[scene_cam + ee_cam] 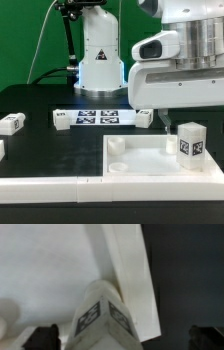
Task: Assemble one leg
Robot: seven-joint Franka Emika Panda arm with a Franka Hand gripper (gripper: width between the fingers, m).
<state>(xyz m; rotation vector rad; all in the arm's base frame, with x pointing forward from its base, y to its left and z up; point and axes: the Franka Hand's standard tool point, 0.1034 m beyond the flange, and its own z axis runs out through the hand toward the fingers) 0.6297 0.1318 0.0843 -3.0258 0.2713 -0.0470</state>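
Note:
A leg (188, 143), a small white block with a black-and-white tag, stands upright on the right part of the large white square panel (140, 158). My gripper (176, 122) hangs just above it, open. In the wrist view the leg (105, 319) rises between my two dark fingertips (45, 337), which stand wide apart and do not touch it; the gripper (126, 339) holds nothing. The panel's edge (130, 274) runs beside the leg. A second leg (11, 123) lies on the black table at the exterior view's left.
The marker board (100, 118) lies behind the panel near the robot's base (100, 60). Round sockets (118, 147) show in the panel's left corners. A white raised border (50, 186) runs along the front. Another white part (2, 150) shows at the left edge.

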